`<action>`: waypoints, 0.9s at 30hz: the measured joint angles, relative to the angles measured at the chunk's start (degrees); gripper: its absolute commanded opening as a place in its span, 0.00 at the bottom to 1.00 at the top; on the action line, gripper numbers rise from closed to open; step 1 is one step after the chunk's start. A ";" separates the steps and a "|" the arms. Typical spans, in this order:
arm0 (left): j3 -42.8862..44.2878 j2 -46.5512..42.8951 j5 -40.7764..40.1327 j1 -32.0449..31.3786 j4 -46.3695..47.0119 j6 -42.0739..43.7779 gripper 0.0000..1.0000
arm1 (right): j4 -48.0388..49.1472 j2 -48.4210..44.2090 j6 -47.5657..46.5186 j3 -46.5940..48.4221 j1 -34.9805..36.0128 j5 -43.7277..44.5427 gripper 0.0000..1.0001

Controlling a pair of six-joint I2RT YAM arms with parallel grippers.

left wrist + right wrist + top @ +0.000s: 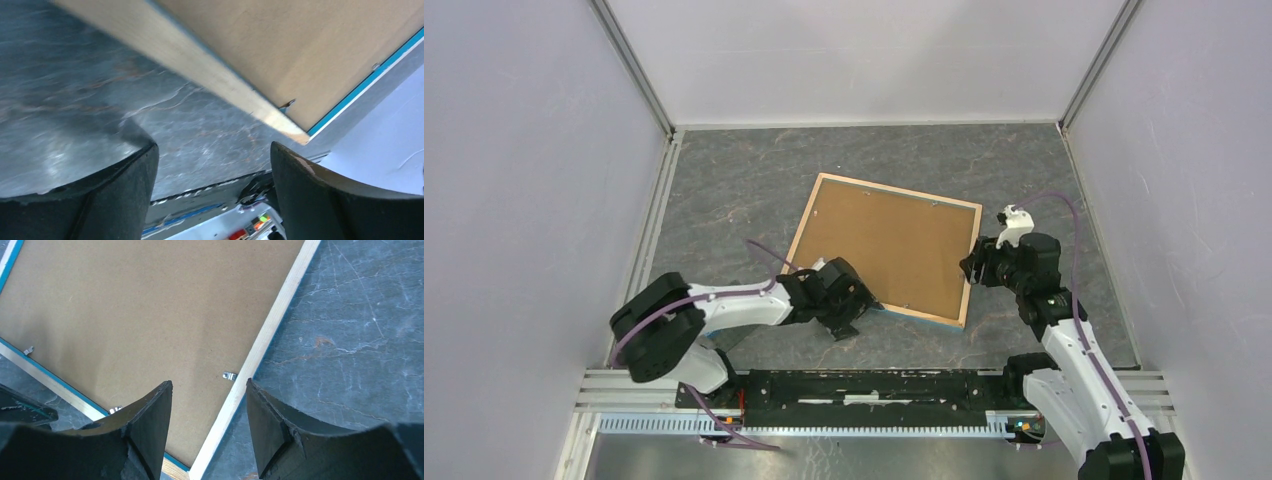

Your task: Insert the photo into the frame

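Observation:
The frame (901, 192) lies back-up in the middle of the table, with a light wood rim and a blue edge along its near side. A brown backing board (884, 248) fills its middle. The photo is out of view. My left gripper (864, 302) is open and empty at the frame's near-left side. In the left wrist view, the wood rail (200, 65) runs past just above the open gripper (212, 152). My right gripper (972, 265) is open and empty at the frame's right edge. In the right wrist view the jaws (208, 385) straddle the rail (270, 335).
Small metal tabs (229, 375) hold the backing board (140, 310) to the rim. White walls enclose the grey marbled table (724, 190) on three sides. A metal rail (864, 385) with the arm bases runs along the near edge.

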 measured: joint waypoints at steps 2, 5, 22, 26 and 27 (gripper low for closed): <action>1.31 2.80 0.24 -0.20 2.10 -3.17 0.71 | -0.74 -0.61 -0.66 0.00 0.00 0.66 0.61; 2.86 6.78 0.55 -0.28 5.33 -7.74 0.66 | -1.62 -0.94 -1.46 0.00 0.00 1.81 0.61; 13.05 15.54 -4.87 3.52 1.14 -7.28 0.14 | -2.58 1.16 -2.01 0.00 0.00 3.17 0.61; 13.14 13.09 -5.97 6.32 -2.97 4.98 0.11 | -2.21 2.71 -2.01 0.00 0.00 3.98 0.61; 13.46 12.44 -6.64 6.67 -4.74 8.04 0.10 | -1.99 3.34 -2.01 0.02 0.00 4.09 0.61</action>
